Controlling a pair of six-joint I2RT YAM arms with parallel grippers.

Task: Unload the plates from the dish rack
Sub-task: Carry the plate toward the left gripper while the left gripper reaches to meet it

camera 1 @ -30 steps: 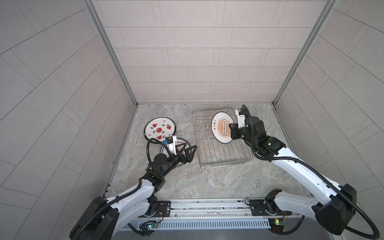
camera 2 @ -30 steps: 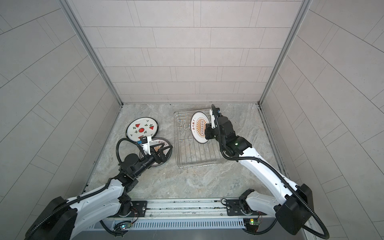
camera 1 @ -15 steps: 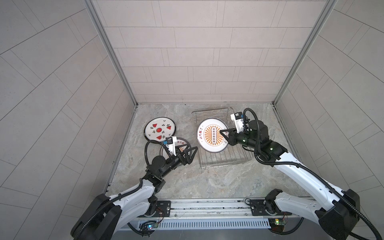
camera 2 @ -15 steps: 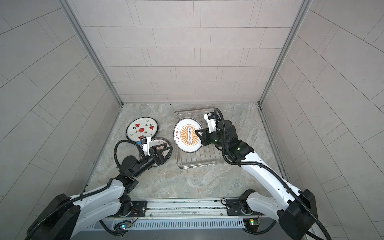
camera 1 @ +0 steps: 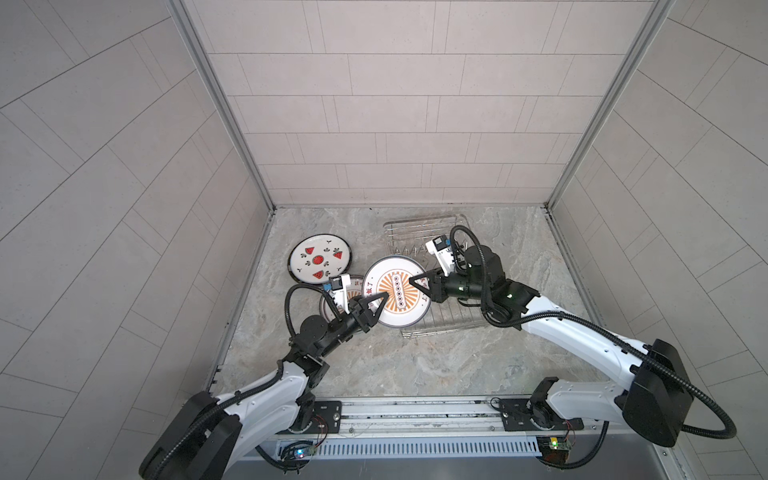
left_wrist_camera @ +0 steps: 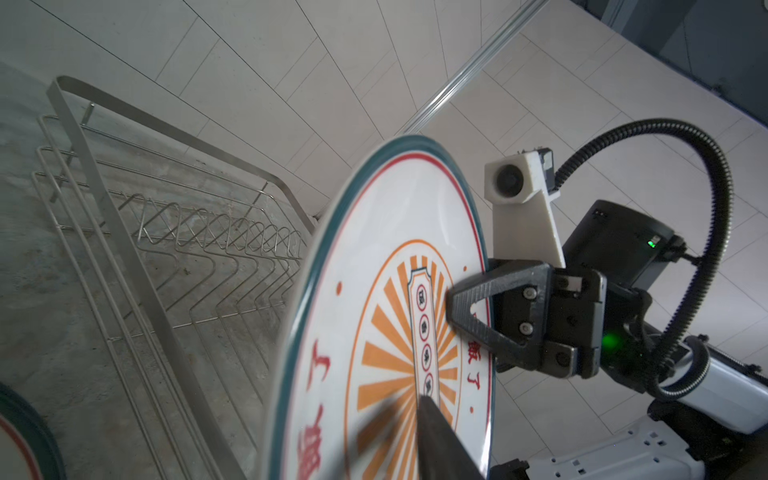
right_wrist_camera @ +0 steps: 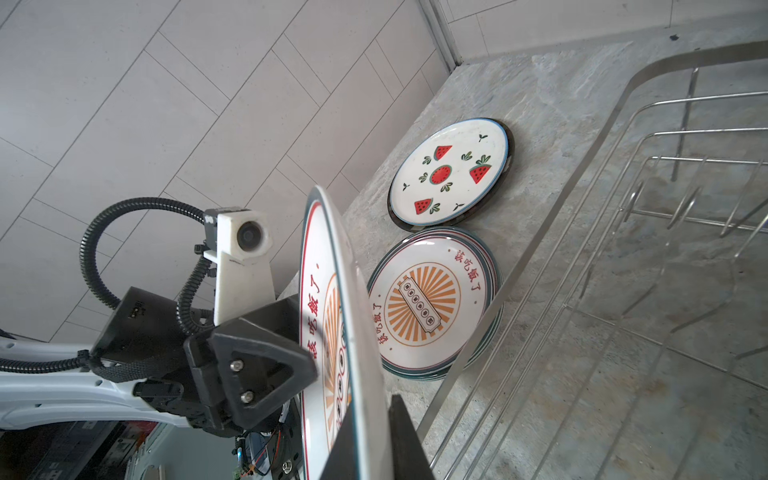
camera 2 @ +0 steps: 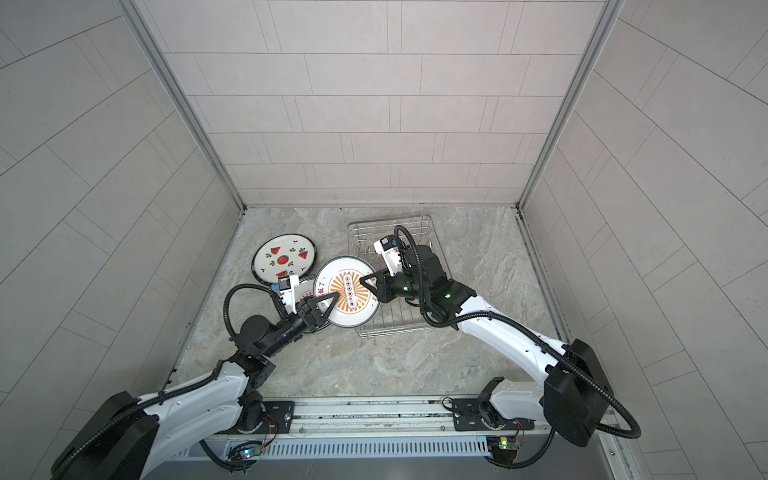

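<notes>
A sunburst plate (camera 1: 395, 297) (camera 2: 349, 297) hangs tilted in the air between both grippers, over the left edge of the dish rack (camera 1: 415, 222) (camera 2: 386, 220). My right gripper (camera 1: 411, 280) (camera 2: 361, 279) is shut on its right rim; in the right wrist view the rim (right_wrist_camera: 374, 415) sits pinched between the two fingers. My left gripper (camera 1: 384, 296) (camera 2: 334, 296) is shut on the opposite rim, with one finger (left_wrist_camera: 440, 449) lying across the printed face and the other hidden behind the plate. No plates stand in the rack's prongs (left_wrist_camera: 216, 232).
Left of the rack, a watermelon plate (camera 1: 320, 262) (right_wrist_camera: 451, 174) lies flat on the marble table. A low stack of sunburst plates (right_wrist_camera: 428, 303) (camera 2: 305, 286) lies just in front of it, partly under my left gripper. Tiled walls close in three sides.
My right gripper carried the sunburst plate leftward out of the rack and turned its face toward the top cameras. My left gripper stayed almost where it was and closed on its left rim.
</notes>
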